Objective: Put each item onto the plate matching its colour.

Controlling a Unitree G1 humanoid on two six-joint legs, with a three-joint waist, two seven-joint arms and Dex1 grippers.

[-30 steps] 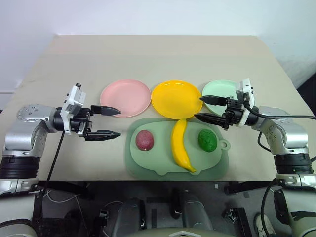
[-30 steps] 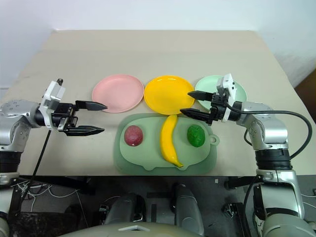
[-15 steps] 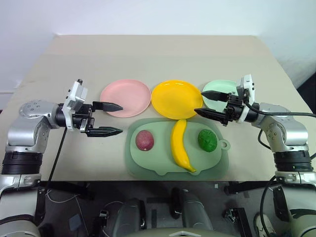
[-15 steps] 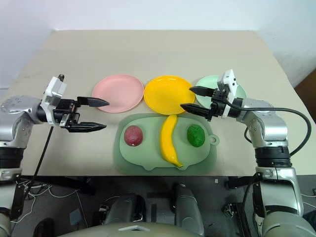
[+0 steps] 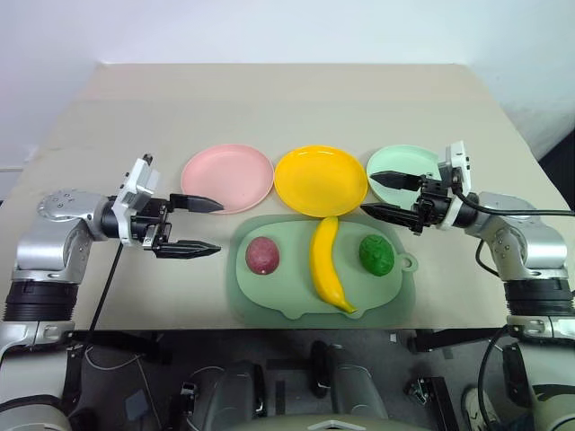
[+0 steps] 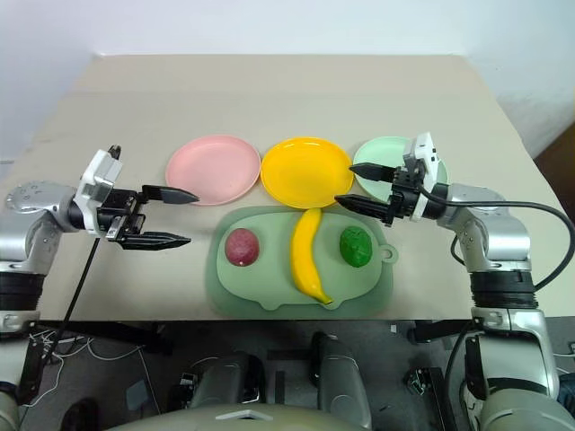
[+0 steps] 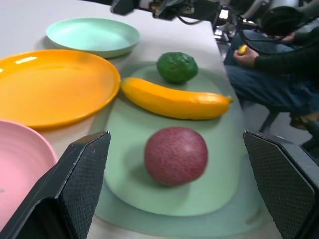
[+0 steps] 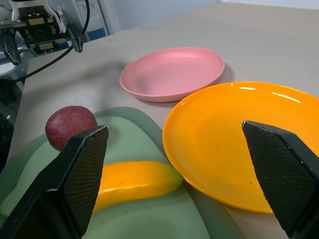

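At left I see my left pincer [image 5: 196, 226] wide, empty. In the centre, pink plate [image 5: 227, 178], yellow plate [image 5: 321, 180] and mint plate [image 5: 402, 162] stand above red fruit [image 5: 262, 255], banana [image 5: 327, 265] and green fruit [image 5: 377, 254] on the mat [image 5: 269, 301]. At right, right pincer [image 5: 379, 194] wide, empty.

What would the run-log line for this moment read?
fruits: banana, green fruit, red fruit on mat | plates: bare | left end effector: open | right end effector: open

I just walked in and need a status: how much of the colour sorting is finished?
Nothing is sorted yet. The pink plate, yellow plate and green plate hold nothing; the red fruit, banana and green fruit all lie on the mat. The left gripper and right gripper hover open, holding nothing. All three placements remain.
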